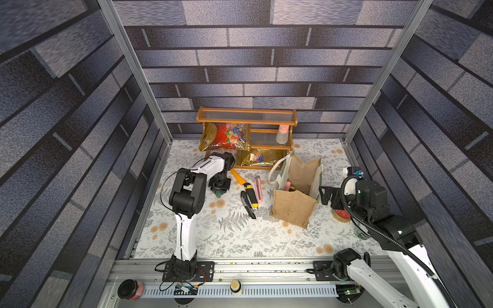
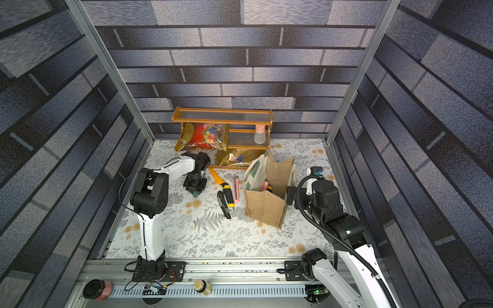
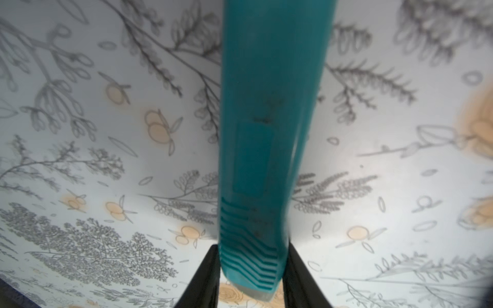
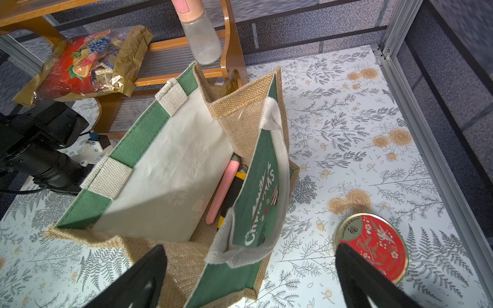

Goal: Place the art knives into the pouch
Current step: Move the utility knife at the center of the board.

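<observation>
- Art knife (image 3: 266, 133), teal, is gripped at its ribbed end by the left claw (image 3: 251, 246) over the counter (image 3: 106, 160), long axis near-to-far.
- Right claw (image 4: 250, 249) is held wide open beside the pouch (image 4: 160, 173).

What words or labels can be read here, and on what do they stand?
"CHRISTMAS": green panel of the pouch.
"Cavendish & Harvey": rim of the red tin.
Script on the tin's lid: too blurred to read.
Nothing legible on the snack bag or the teal art knife.

teal art knife (image 3: 269, 120) cut off by frame edge, tip blurred; pink knife (image 4: 222, 192) in pouch (image 4: 170, 160) half hidden.
</observation>
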Available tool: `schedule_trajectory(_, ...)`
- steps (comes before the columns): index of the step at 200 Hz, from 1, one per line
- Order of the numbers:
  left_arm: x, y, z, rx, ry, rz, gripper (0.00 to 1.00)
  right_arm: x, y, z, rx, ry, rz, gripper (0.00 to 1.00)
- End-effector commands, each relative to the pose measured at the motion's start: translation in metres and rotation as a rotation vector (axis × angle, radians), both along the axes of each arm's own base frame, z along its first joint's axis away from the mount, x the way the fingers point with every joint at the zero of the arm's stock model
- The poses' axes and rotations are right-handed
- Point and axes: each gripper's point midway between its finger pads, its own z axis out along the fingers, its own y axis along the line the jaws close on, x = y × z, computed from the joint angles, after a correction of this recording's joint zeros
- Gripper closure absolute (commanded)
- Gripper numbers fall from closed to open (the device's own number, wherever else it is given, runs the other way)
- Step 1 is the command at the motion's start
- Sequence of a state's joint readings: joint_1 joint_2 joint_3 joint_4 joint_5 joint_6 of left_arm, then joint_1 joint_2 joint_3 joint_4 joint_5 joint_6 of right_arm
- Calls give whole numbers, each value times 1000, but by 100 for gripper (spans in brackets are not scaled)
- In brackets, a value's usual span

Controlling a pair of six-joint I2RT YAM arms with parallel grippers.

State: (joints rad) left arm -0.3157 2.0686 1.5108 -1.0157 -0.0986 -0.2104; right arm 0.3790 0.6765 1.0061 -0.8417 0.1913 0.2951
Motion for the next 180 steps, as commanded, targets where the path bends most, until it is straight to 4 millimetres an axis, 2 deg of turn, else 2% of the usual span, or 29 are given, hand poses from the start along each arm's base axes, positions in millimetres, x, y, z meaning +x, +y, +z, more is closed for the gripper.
schedule_trajectory(1, -19, -14, -8, -70, 30, 36, 68, -1, -4, 4, 3, -7, -21, 0)
schedule_trajectory(30, -26, -15, -2, -98, -24, 54, 68, -2, -4, 4, 11, -5, -23, 0)
schedule_trajectory(102, -39, -17, -5, -190, -63, 107, 70, -6, -2, -2, 46, 12, -28, 0)
schedule_trajectory(125, -37, -19, 2, -218, -87, 122, 71, -7, -2, -2, 56, 11, -29, 0)
schedule_trajectory(180, -38, -39, 29, -327, -134, 114, 72, -6, -1, -3, 57, 16, -31, 0)
